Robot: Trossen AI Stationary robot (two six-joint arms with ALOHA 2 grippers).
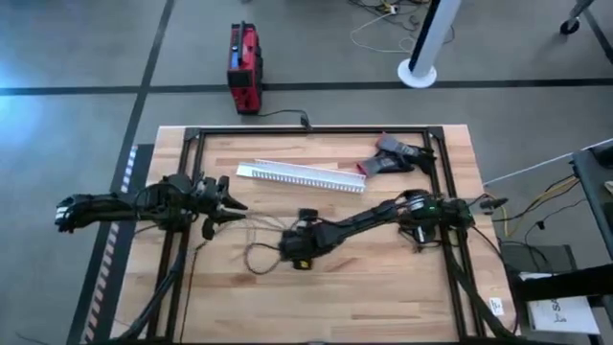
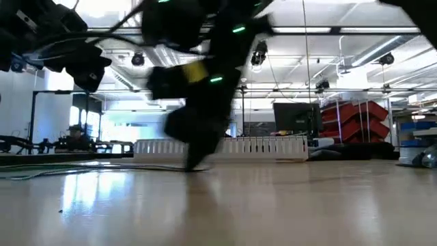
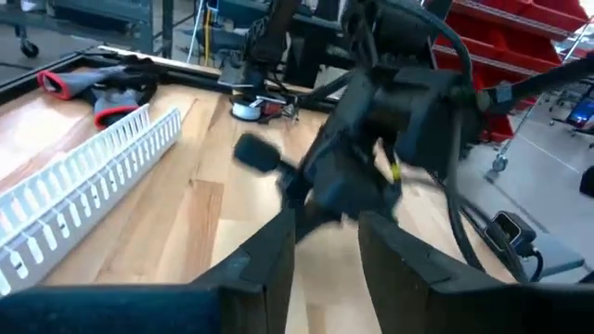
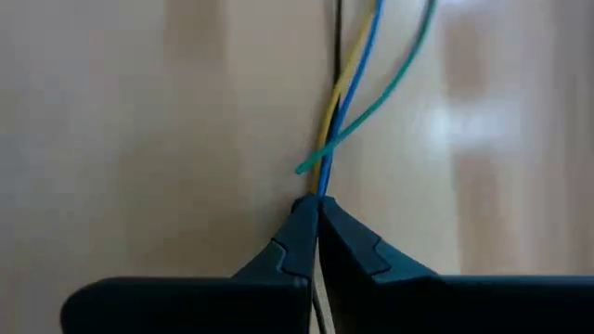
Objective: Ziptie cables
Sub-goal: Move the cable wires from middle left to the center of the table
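Starting at the left of the wooden table (image 1: pixel 383 297), the left gripper (image 1: pixel 233 207) hangs above the surface with its fingers parted and nothing between them, pointing across toward the middle. In its wrist view the two dark fingers (image 3: pixel 269 255) frame the other arm's gripper straight ahead, with the white slotted channel (image 1: pixel 302 175) off to one side.

Just past those fingers, the cables (image 1: pixel 261 251) lie on the wood as a thin, limp bundle, looping and running on toward the centre. There the right gripper (image 1: pixel 295 247) is down at the tabletop, and its wrist view shows the jaws pinched together on the cables (image 4: pixel 336 121): yellow, blue, green and dark strands run lengthwise straight out from the fingertips.

So the bundle's long axis seems to lie roughly along the line joining the two grippers, with its free length on the left arm's side. The left arm is therefore the nearer one to take the loose end or bring a tie around it.

Farther right, near the table's back edge, lies a pair of dark red-trimmed work gloves (image 1: pixel 393 156). I cannot pick out the ziptie in any view.
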